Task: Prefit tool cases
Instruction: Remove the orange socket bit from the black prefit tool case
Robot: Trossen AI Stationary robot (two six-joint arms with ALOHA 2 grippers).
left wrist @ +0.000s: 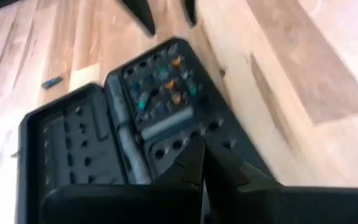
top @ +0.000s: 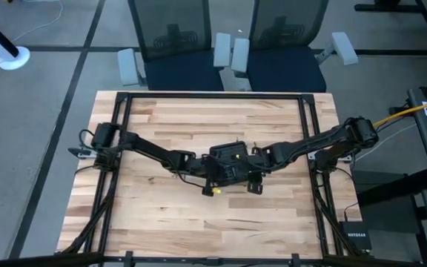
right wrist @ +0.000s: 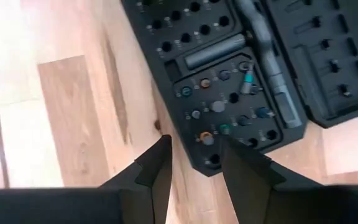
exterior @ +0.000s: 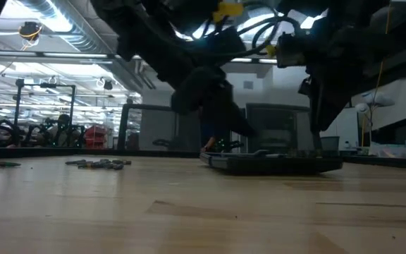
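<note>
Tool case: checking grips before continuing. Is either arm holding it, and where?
Neither holds it. The open tool case lies flat; right jaws open beside its corner, left jaws shut above.

Seen from above, both dark arms reach in from the sides of the wooden table (top: 199,215) and meet at its middle over a dark thing, probably the open tool case (top: 232,157). A black NETGEAR box (top: 355,237) sits at the table's right edge.
</note>
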